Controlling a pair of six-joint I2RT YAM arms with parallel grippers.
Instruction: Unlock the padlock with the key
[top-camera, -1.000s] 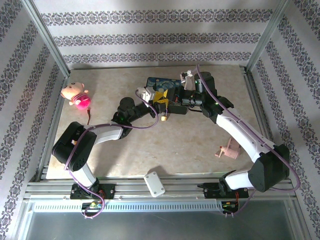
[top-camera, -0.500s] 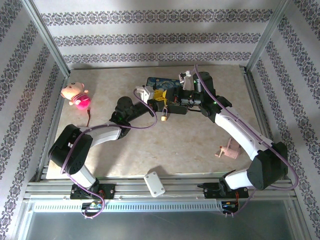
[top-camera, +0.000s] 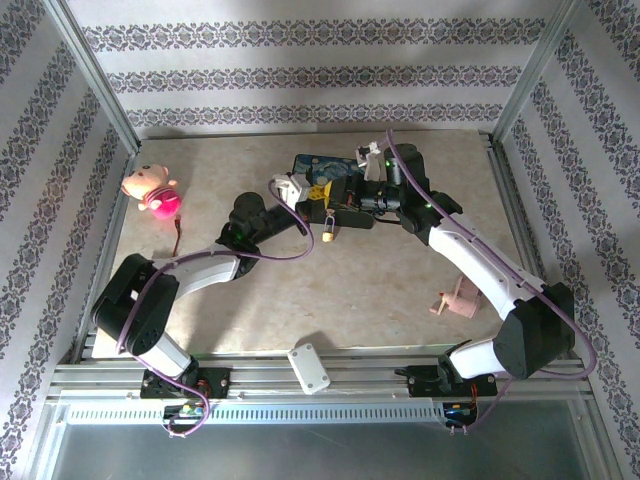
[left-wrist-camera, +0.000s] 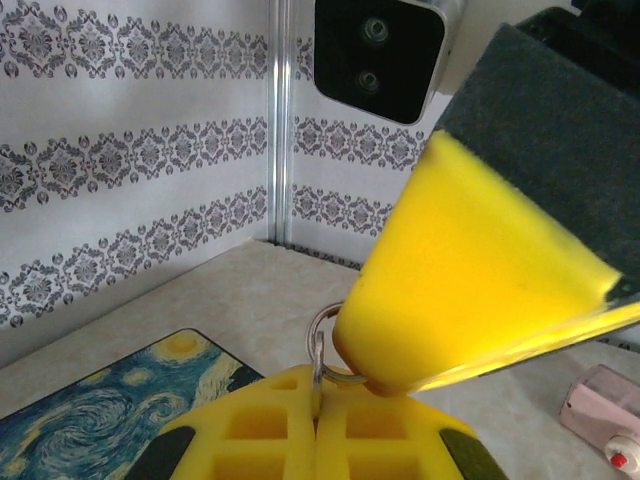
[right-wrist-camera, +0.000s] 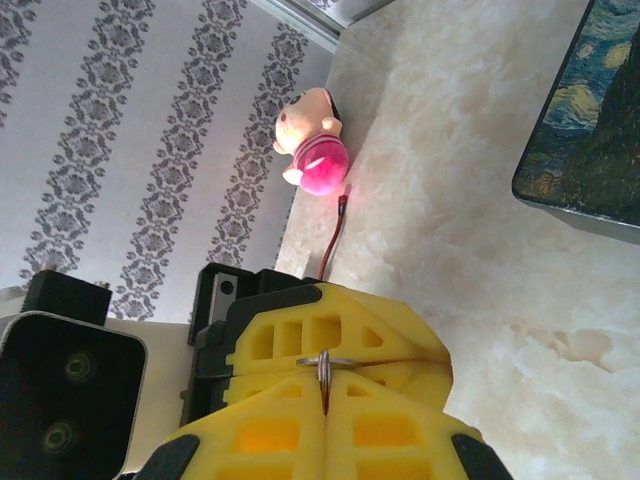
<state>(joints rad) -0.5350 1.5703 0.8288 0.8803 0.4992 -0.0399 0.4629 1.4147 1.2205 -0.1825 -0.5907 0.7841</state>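
Observation:
The tiny brass padlock (top-camera: 328, 234) dangles by its thin silvery shackle just below where both grippers meet, above the table in front of the dark blue painted tin (top-camera: 312, 163). My left gripper (top-camera: 320, 197) (left-wrist-camera: 317, 392) is shut on a thin silvery piece, seemingly the key, that sits on a key ring (left-wrist-camera: 319, 327). My right gripper (top-camera: 338, 208) (right-wrist-camera: 325, 392) is shut on that ring (right-wrist-camera: 325, 364). Its yellow finger (left-wrist-camera: 470, 270) presses against the left one's tips. The key's blade and the padlock's keyhole are hidden.
The pink toy (top-camera: 152, 190) (right-wrist-camera: 315, 140) lies at the table's far left with a red cord. A small pink object (top-camera: 452, 300) (left-wrist-camera: 600, 415) rests at the right. A white block (top-camera: 309, 368) sits on the front rail. Patterned walls enclose the table.
The left arm's elbow and shoulder have swung leftward while the left gripper, about half open before, shut at the ring. The padlock hangs in nearly the same spot.

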